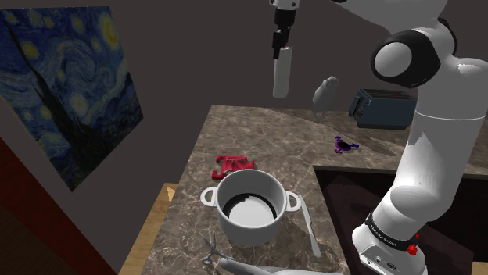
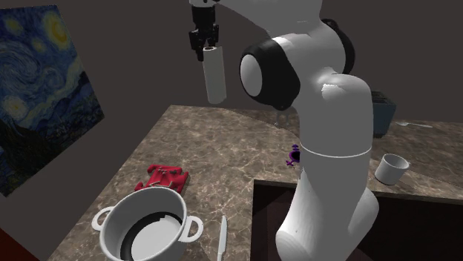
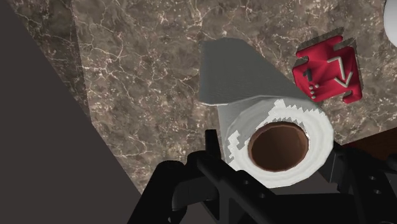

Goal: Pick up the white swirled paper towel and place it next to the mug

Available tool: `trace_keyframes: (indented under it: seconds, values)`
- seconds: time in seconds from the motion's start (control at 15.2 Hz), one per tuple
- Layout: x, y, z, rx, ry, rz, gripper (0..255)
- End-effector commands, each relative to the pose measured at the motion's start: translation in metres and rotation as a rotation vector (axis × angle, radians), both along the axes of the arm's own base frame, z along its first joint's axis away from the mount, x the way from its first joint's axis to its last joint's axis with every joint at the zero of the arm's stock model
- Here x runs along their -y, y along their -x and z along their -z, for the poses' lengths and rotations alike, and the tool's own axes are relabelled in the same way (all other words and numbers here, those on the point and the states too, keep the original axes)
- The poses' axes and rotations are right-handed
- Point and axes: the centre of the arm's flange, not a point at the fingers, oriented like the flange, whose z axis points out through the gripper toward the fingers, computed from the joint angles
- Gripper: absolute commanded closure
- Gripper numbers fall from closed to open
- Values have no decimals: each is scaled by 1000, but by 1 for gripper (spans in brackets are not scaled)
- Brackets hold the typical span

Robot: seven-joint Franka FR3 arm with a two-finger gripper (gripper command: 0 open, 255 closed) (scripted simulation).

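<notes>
White and long, the paper towel roll (image 1: pixel 281 74) hangs upright from the claw (image 1: pixel 279 50). Its black fingers are clamped on the roll's top end, high above the far part of the brown marbled worktop (image 1: pixel 258 133).

In the second exterior view we see the mug (image 2: pixel 391 168) at about 4 o'clock from the roll. It stands on the worktop beyond the dark sink recess (image 2: pixel 266 215), with the arm's own white body between the two.

We judge the grip to be the first risk: only one end is pinched, so a quick swing could make the roll tilt or slip out. A drop on the way could send it into the sink, or onto the small purple thing (image 2: pixel 294 154) at the recess's far edge.

The wrist view shows a loose sheet (image 3: pixel 235 70) peeling off the roll, which might drag or catch as it comes down. Lowering too close could knock the mug, and if the roll is released leaning it may topple and roll away.
</notes>
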Motion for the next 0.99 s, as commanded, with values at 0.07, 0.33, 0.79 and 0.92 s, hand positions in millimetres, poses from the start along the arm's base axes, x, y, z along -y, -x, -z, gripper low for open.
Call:
trace_keyframes:
  seconds: [0.07,0.33,0.79,0.92]
  values:
    - [24,28,-2,0,0,0,255]
    - [62,64,-2,0,0,0,255]
    - [129,128,-2,0,0,0,255]
    - [148,146,-2,0,0,0,255]
